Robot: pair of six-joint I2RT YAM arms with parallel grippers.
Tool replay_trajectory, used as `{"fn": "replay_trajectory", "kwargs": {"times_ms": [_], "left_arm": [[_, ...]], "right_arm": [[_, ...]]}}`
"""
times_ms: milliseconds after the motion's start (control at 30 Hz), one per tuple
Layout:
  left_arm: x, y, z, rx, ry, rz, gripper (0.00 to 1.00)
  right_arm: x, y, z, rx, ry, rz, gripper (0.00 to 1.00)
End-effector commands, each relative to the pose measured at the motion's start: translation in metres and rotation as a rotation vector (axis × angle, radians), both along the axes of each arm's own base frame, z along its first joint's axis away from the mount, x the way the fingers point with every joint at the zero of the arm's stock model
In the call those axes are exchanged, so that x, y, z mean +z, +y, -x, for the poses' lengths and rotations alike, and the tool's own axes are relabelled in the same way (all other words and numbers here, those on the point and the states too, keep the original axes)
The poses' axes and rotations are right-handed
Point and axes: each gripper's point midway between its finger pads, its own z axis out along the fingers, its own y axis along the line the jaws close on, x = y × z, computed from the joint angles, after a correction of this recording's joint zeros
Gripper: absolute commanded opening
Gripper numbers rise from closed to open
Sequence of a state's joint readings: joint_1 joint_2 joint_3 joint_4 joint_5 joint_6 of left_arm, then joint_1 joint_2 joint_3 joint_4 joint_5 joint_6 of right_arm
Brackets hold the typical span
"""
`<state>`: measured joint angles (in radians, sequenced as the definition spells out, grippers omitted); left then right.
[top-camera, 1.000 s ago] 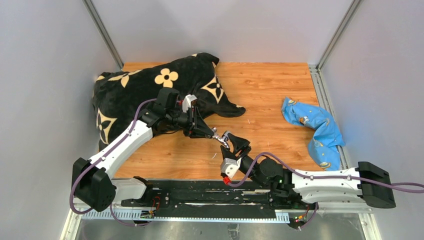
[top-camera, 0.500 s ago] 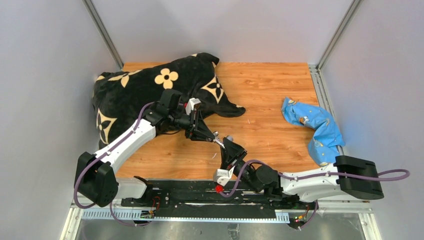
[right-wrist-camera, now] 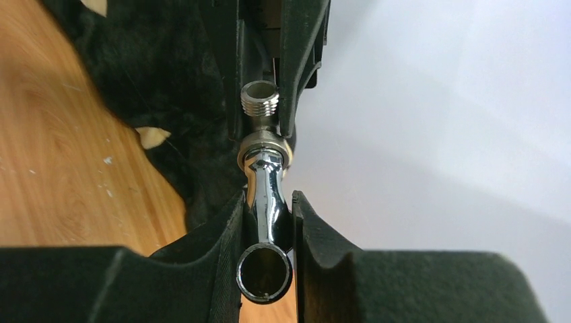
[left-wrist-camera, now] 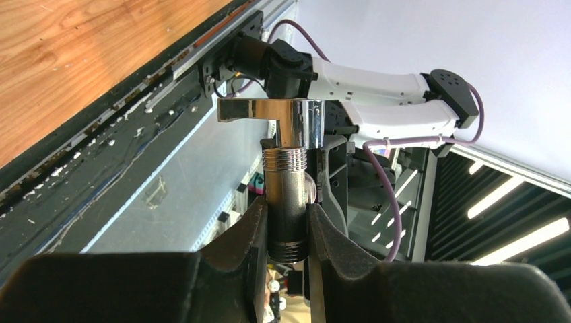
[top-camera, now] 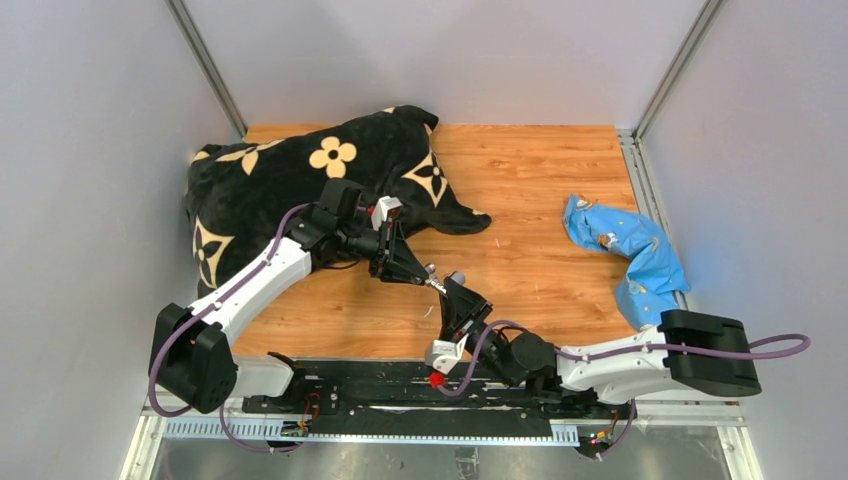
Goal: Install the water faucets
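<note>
My two grippers meet over the wooden table, near its front middle. My left gripper (top-camera: 424, 274) is shut on the short threaded fitting (left-wrist-camera: 288, 202), gripping its dark barrel. The T-shaped chrome tap piece (left-wrist-camera: 283, 114) sits on the fitting's far end, touching it. My right gripper (top-camera: 452, 287) is shut on that tap piece's chrome spout (right-wrist-camera: 266, 192), whose open end faces the right wrist camera. Beyond it the threaded fitting (right-wrist-camera: 260, 101) lies against a finger (right-wrist-camera: 299, 54) of my left gripper. I cannot tell how far the two parts are screwed together.
A black blanket with tan flowers (top-camera: 270, 190) covers the back left of the table, right behind my left arm. A blue plastic bag (top-camera: 630, 250) lies at the right edge. A black rail (top-camera: 400, 385) runs along the near edge.
My right gripper has closed on the tap piece. My left gripper shifted slightly. Little has moved in the last half second.
</note>
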<state>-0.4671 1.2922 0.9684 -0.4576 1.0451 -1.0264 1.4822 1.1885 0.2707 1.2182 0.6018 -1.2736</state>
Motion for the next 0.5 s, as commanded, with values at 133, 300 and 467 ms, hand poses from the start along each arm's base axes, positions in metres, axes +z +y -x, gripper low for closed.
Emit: {"fn": "replay_trajectory", "kwargs": {"times_ms": [133,300,467], "left_arm": [[0.020,0.003,0.017,-0.080,-0.059,0.095,0.00],[0.029,0.001,0.013,-0.034,-0.109,0.142,0.00],[0.038,-0.001,0.009,0.008,-0.146,0.211,0.00]], "right_arm": [[0.009,-0.002,0.006,0.097,0.374,-0.319,0.01],[0.012,-0.004,0.006,0.130,0.560,-0.464,0.01],[0.010,-0.007,0.000,0.116,0.754,-0.598,0.01]]}}
